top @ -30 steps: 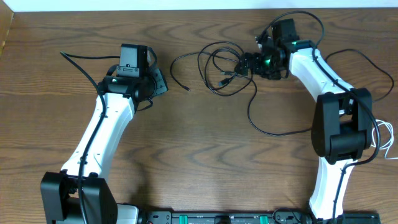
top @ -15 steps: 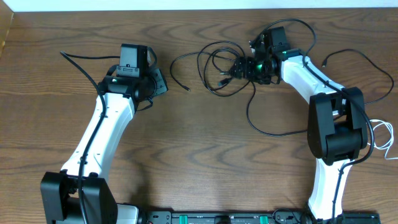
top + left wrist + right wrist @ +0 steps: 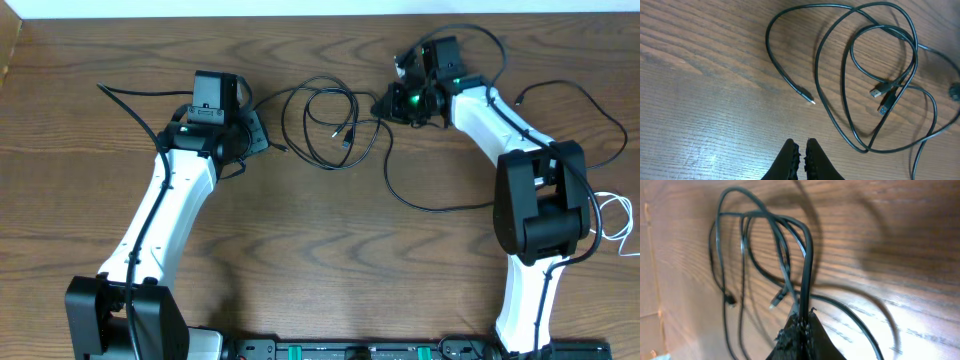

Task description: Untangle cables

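A loose tangle of thin black cables [image 3: 345, 132] is seen lying on the wooden table [image 3: 320, 270], between the 2 arms and toward the far edge. Several overlapping loops are spread flat on the wood, and 2 plug ends [image 3: 877, 93] are laid side by side inside them. 1 free end with a small plug [image 3: 809, 99] is pointed away from the left gripper [image 3: 801, 150], near it but not touching. The left gripper is placed just left of the tangle, its fingers pressed together with nothing held between them. The right gripper [image 3: 801, 327] is clenched on 1 black strand at the right side of the tangle. In the right wrist view, that strand is raised off the wood up to the fingertips, and its shadow is cast on the table behind it. From the same area, another long black strand is trailed across the table in a wide curve toward the right arm's base.
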You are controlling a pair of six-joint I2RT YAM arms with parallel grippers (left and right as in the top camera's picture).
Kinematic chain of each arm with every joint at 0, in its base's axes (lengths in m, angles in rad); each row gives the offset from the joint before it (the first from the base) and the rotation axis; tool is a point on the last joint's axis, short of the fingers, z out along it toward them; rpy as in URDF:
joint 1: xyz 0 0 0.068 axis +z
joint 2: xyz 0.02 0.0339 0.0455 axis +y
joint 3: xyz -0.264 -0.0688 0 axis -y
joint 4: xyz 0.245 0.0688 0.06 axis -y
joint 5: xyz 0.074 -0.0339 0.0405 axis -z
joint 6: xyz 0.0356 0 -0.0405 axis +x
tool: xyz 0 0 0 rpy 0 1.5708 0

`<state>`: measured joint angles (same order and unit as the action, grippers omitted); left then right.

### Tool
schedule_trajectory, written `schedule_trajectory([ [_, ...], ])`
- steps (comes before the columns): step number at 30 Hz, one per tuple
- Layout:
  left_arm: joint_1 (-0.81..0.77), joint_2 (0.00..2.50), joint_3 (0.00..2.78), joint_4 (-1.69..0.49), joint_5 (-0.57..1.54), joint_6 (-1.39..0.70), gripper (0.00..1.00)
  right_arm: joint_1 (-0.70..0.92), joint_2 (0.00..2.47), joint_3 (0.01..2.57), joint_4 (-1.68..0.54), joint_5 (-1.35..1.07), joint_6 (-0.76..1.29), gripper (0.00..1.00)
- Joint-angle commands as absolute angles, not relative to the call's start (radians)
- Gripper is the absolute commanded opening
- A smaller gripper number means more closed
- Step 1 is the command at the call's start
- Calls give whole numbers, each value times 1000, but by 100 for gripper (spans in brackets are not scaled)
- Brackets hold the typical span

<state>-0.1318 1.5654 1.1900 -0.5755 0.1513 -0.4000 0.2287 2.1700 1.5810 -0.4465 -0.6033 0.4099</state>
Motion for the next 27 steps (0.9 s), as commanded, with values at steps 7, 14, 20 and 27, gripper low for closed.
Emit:
schedule_trajectory([
  [7,-131,1575,1195,-578,145,-405,8,258,2144,1980,-678,-651,335,1],
  [14,-131,1575,1195,-578,145,-405,8,288,2144,2297,-754,-707,329,1],
  [20,-131,1575,1195,-579,146,-405,8,323,2144,2481,-790,-736,336,1],
  [27,-131,1575,1195,-578,196,-403,8,353,2144,2505,-858,-694,308,1],
])
